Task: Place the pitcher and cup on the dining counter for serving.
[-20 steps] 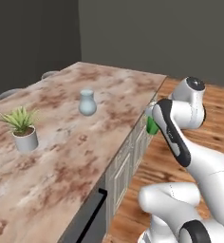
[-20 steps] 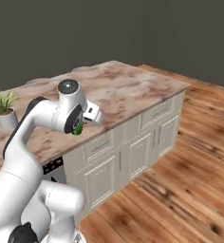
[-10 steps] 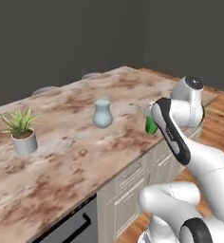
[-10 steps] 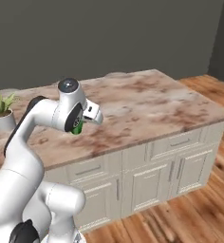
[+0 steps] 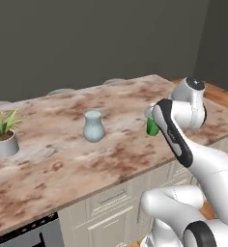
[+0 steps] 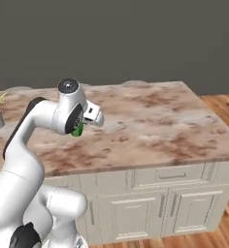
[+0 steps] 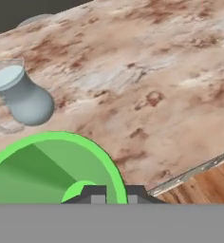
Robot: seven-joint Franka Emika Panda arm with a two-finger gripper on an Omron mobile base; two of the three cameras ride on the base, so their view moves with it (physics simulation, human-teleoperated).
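1. The gripper [image 7: 112, 192] is clamped nearly shut on the rim of the cup [image 7: 52, 171], and the green tumbler hangs in the air under the wrist.
2. The cup [image 5: 152, 127] sits above the near edge of the dining counter [image 5: 63, 159], off to the right of the pitcher [image 5: 93, 127].
3. The pitcher stands upright on the slab, well apart from the cup.
4. My read: setting down calls for a drop onto bare stone beside the pitcher.
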